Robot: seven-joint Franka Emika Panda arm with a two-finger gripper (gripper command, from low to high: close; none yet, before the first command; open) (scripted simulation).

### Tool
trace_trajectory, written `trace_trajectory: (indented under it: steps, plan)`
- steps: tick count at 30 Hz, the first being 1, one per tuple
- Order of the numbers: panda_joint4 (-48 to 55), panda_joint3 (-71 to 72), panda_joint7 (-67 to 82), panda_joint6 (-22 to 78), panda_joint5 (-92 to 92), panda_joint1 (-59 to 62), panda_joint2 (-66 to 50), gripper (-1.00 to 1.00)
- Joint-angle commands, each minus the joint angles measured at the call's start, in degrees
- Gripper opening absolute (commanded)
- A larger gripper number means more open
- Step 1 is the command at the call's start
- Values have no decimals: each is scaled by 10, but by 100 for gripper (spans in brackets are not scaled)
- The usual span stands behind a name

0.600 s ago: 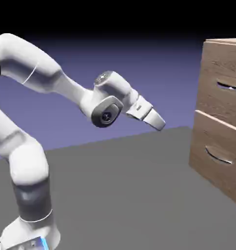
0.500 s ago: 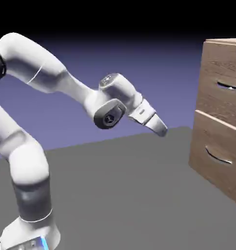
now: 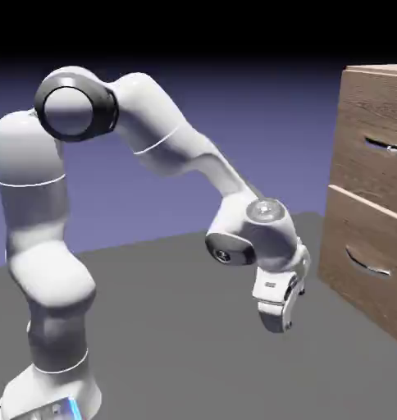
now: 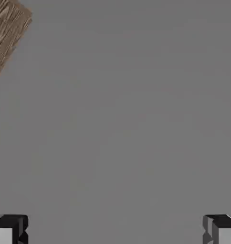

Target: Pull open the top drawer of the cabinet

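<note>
Evidently, the top drawer [image 3: 353, 123] is at the exterior view's right, in the upper part of the cabinet [image 3: 378, 69]. Its front is flat brown wood with fine, wavy dark grain, and it carries a slim, curved handle [image 3: 388, 147] with a silvery metallic shine, partly cut off by the picture's edge. The lower drawer [image 3: 358, 295] is directly beneath, of matching grain, with a bowed metal handle [image 3: 367, 261] of its own. A thin, pale edge runs slantwise between the two fronts.

The gripper [image 4: 115, 229] has its jaws released, the fingertips spread wide with only plain grey surface showing between them. It points downward, to the left of the cabinet and lower than the top drawer's handle, well apart from that handle.

The arm [image 3: 157, 123] is smooth, glossy white, built of rounded segments with dark circular caps at some joints. It rises from a base [image 3: 46, 394] at the near left, bearing a small bright blue strip, then bends over and down toward the right. The ground surface [image 3: 177, 353] is matte, uniform dark grey. In the hand view, a wood-grained corner [image 4: 7, 26] with a straight, slanting edge occupies the upper left.
</note>
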State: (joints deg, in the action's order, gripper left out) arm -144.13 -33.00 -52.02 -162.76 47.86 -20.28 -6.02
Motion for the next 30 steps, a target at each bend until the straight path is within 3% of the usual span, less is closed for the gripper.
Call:
trace_trajectory:
  steps: [1,30]
  plan:
    - [9,-17,-5,6,25,-11,-20,0]
    - [264,-515,-149,176,748,-308,-604,0]
